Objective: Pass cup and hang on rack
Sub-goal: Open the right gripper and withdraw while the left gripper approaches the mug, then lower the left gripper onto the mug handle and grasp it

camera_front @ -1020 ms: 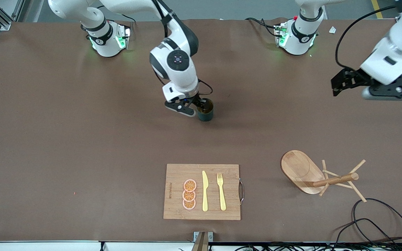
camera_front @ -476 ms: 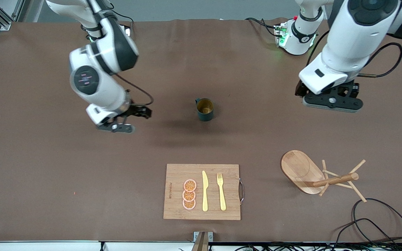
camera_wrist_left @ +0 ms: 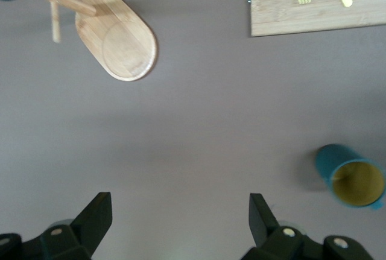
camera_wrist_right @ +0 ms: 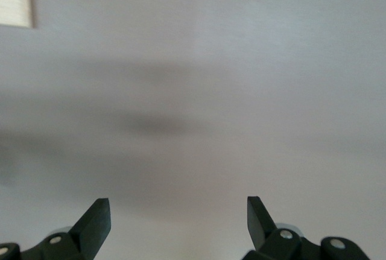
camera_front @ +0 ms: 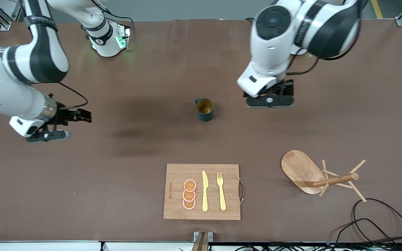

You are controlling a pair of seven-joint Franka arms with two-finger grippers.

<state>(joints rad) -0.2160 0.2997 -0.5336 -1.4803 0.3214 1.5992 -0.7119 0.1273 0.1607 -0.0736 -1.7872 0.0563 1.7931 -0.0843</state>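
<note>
Standing upright mid-table: cup (camera_front: 205,109), untouched. Left hand (camera_front: 270,100), fingers apart, empty, held above table beside cup. Right hand (camera_front: 58,125), fingers apart, empty, over right arm's end. Rack (camera_front: 321,177) upright on its base near front camera; hanging judged likely to fail. Handle misgrasp risked.

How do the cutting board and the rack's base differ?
The cutting board is rectangular and carries a knife, fork and orange slices; the rack has an oval base holding only its post. The board has a metal handle; the rack's base has none. Both are light wood.
</note>
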